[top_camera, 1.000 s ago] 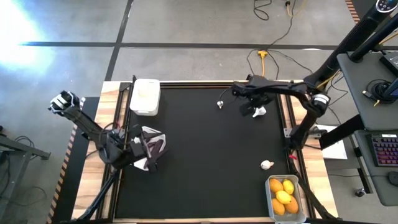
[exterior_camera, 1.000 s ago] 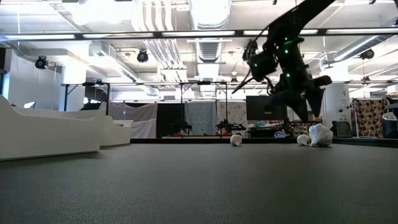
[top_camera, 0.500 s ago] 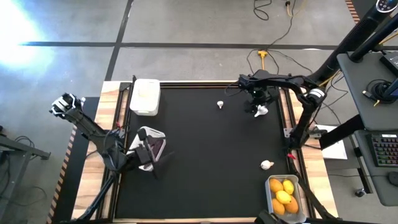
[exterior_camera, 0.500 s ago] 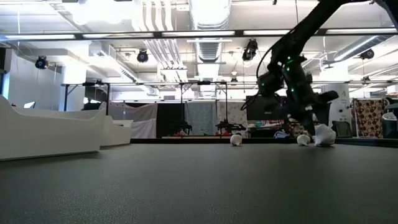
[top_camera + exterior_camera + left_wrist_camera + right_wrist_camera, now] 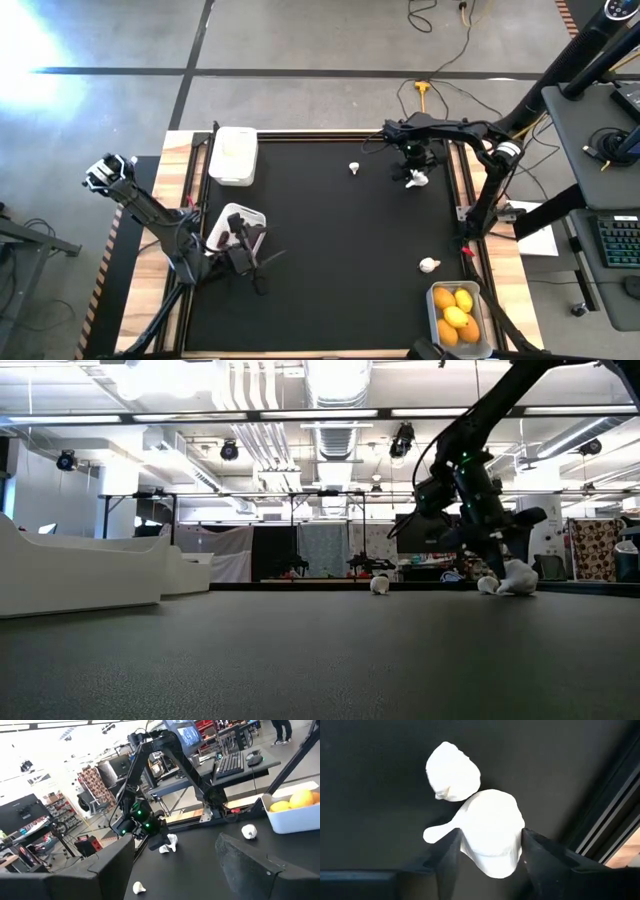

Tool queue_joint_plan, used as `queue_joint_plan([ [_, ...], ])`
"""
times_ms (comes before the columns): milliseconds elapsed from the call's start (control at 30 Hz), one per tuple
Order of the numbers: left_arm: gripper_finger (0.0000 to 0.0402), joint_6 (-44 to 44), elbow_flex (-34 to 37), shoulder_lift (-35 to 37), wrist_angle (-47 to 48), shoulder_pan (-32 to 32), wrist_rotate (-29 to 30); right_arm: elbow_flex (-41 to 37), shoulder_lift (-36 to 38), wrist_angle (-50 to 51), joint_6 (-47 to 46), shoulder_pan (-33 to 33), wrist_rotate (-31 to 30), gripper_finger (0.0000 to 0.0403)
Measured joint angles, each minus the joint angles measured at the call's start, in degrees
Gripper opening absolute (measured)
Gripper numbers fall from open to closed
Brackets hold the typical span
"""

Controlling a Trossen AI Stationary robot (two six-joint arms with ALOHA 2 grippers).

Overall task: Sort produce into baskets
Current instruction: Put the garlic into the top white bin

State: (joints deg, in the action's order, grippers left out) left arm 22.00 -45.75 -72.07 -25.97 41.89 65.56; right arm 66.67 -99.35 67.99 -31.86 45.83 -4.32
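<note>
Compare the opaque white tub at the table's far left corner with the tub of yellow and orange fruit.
The opaque white tub stands at the far left corner; the fruit tub at the near right. No produce shows in the white one; the other holds yellow and orange fruits. Both are rounded-corner rectangles.

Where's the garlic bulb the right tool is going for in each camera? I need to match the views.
High view: garlic bulb at the mat's far right edge, under the right tool.
Low view: far right, at the tool.
Left wrist view: mid-frame, beside the green-lit wrist.
Right wrist view: centre, between the fingers.
Shared landmark: a second bulb beside it.
</note>
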Motion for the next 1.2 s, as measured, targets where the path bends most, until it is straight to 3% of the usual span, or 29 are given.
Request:
queue_joint_plan([
  [233, 0.026, -1.7, 3.11, 2.9, 0.11, -1.53, 0.17, -0.06, 0.6, -0.21, 2.07, -3.25, -0.14, 0.0119],
  [433, 0.026, -4.76, 7.55, 5.97, 0.38, -4.58, 1.12, 1.03, 3.57, -0.81, 1.51, -11.14, 0.91, 0.011],
  [567, 0.026, -5.34, 11.02, 8.09, 0.89, -6.23, -9.0, 2.03, 5.13, -4.58, -0.4, -19.17, 0.66, 0.0125],
  [733, 0.026, -8.08, 13.38, 9.44, 0.64, -9.22, -21.91, 1.81, 4.99, -23.28, -0.03, -29.11, 0.45, 0.0121],
  [967, 0.0248, -13.75, 16.69, 9.9, 0.9, -14.66, -22.73, 1.7, 0.85, -57.28, 12.58, -36.79, 0.09, 0.0119],
  [1067, 0.024, -17.19, 18.33, 10.6, 0.88, -17.24, -23.63, 1.7, -1.95, -64.08, 16.5, -37.64, -0.19, 0.0123],
  [1200, 0.0235, -22.69, 19.09, 11.03, 5.95, -21.43, -33.36, 1.68, -5.56, -65.75, 18.85, -38.5, -0.25, 0.0122],
])
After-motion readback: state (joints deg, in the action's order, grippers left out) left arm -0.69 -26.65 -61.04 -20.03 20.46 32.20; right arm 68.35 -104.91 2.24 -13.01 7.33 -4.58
